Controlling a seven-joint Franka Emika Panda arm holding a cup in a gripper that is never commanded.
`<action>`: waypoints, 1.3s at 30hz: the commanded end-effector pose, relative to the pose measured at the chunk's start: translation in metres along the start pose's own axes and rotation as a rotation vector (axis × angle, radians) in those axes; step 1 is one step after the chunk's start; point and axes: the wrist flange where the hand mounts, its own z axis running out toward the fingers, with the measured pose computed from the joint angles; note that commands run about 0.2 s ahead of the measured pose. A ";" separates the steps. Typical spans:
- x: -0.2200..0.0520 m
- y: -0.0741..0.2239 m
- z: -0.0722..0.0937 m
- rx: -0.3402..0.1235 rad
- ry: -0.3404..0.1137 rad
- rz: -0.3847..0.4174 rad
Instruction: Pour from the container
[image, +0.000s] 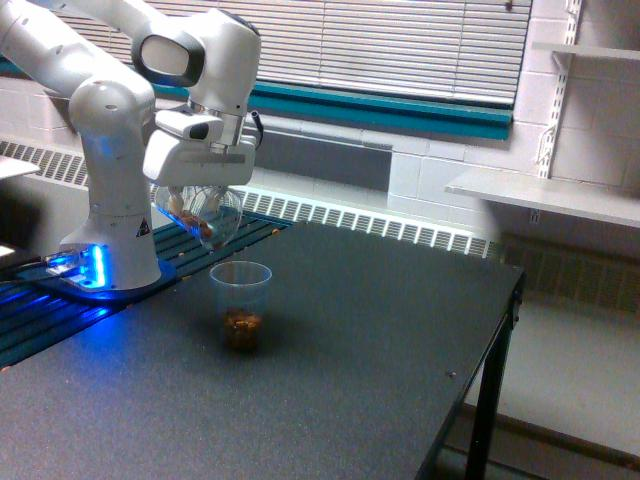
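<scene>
Although the hand (200, 190) hides part of it, I can see that it grips the container (198, 214), a small clear smooth cup, with the fingers closed on its walls from above. The container hangs in the air, tilted far over, so its long axis runs on a slant: the closed bottom points up toward the exterior view's left, and the mouth points down toward the exterior view's right. Some brown nut-like bits (193, 221) lie along its lower wall, near the mouth. The ribbed cup (240, 303) stands upright on the dark desk (380, 330), below the container and a little toward the exterior view's right of it, with a small heap of the same bits at its bottom. The two cups do not touch; there is open air between the lip of the container and the rim of the ribbed cup. I see no bits in the air at this moment. From this one view I cannot tell if the mouth is exactly over the ribbed cup in depth. I judge that the next move depends on this line, from the mouth down to the open rim: more tilt should send the remaining bits inside, but if the lip sits too far left, they may fall on the desk.
</scene>
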 end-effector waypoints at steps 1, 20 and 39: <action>-0.003 -0.003 0.007 -0.031 0.000 -0.012; 0.002 -0.016 0.008 -0.065 0.000 -0.053; 0.013 -0.025 0.008 -0.072 0.012 -0.055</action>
